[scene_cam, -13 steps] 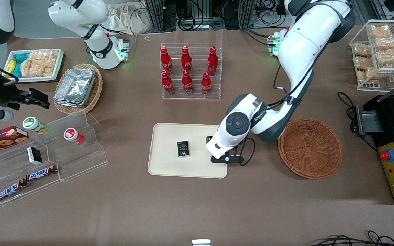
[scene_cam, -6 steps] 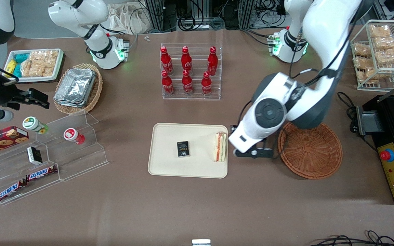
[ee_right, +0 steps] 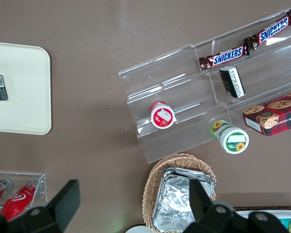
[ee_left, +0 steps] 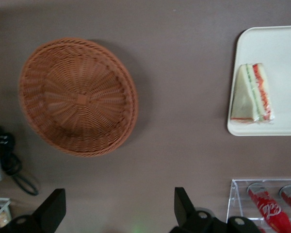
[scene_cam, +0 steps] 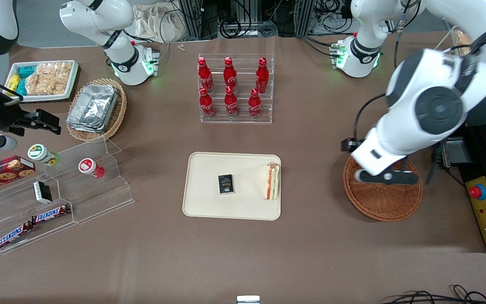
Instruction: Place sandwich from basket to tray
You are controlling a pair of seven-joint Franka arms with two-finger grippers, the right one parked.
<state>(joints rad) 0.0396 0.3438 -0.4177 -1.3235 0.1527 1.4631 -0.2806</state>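
We judge that the placing step is finished. The sandwich (scene_cam: 272,182) lies on its side on the tray (scene_cam: 209,207), close to the rim at the working arm's end, beside a small black packet (scene_cam: 225,184). The basket (scene_cam: 388,204) is empty and stands apart from the tray on the desk (scene_cam: 243,253). The gripper (scene_cam: 384,177) hangs above the basket, high over the desk, and its jaws are spread wide and hold nothing, as the left wrist view shows. In our opinion the next move calls only for taking the arm away to a rest position, without touching the sandwich or pushing the basket.
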